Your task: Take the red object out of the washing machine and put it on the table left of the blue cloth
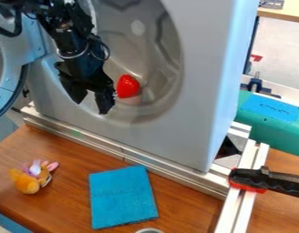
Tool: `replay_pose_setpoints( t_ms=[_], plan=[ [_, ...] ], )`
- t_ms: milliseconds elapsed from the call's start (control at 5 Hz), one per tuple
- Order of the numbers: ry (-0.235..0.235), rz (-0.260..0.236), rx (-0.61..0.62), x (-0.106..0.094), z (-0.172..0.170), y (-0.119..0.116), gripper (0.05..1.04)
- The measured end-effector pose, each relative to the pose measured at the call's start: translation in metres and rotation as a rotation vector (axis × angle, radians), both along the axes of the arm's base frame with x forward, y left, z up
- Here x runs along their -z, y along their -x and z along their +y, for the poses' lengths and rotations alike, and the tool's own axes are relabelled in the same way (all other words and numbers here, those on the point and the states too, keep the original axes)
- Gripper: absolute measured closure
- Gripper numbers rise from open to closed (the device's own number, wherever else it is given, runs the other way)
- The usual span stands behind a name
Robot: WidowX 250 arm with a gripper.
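Grey-white appliance body: stands across the upper middle of the frame, a broad panel with a large round opening and a paler grey drum behind it.
Wooden surface: brown, spreads over the lower part of the frame and carries the smaller things.
Black arm: comes in from the upper left of the frame and hangs down in front of the opening's left part.
Round door: swung open at the left edge of the frame, only part of it in sight, with a pale rim.
Metal rails: silvery; one runs at a slant along the appliance's foot, others go down towards the lower right.
Green case: at the right edge of the frame, with a bright blue sheet on top.
Blue cloth: folded into a rectangle, flat on the surface, lower middle of the frame.
Black clamp: at the lower right, its red pad against the rails.
Claw: left of centre, pointing down, its two fingers apart with a gap between them.
Plush toy: orange with pink and white parts, lying at the lower left.
Red object: rounded and shiny, in the lower part of the opening, just beside the claw's right-hand finger in the frame; whether they touch I cannot tell.
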State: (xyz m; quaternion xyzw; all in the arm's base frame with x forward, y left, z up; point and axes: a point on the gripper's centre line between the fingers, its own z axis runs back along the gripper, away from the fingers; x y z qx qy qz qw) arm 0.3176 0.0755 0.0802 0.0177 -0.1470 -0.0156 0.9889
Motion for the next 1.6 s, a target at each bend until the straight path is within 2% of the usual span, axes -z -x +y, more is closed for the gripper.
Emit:
replay_pose_setpoints(
  t_ms=[200,400,600,800,1000,1200,1600],
  plan=[
    [0.009,0.031,-0.007,0.010,0.000,0.003,0.082],
    [-0.022,-0.026,-0.068,0.004,0.011,-0.019,0.082],
    [-0.027,-0.076,-0.065,-0.001,0.016,-0.044,0.082],
    [-0.039,-0.098,-0.064,0.000,0.020,-0.066,0.082],
    [-0.036,-0.069,-0.028,0.008,0.015,-0.084,0.082],
    [-0.014,-0.029,-0.022,0.019,0.015,-0.093,0.083],
    [0.049,0.034,-0.039,0.037,0.009,-0.096,0.083]
  ],
)
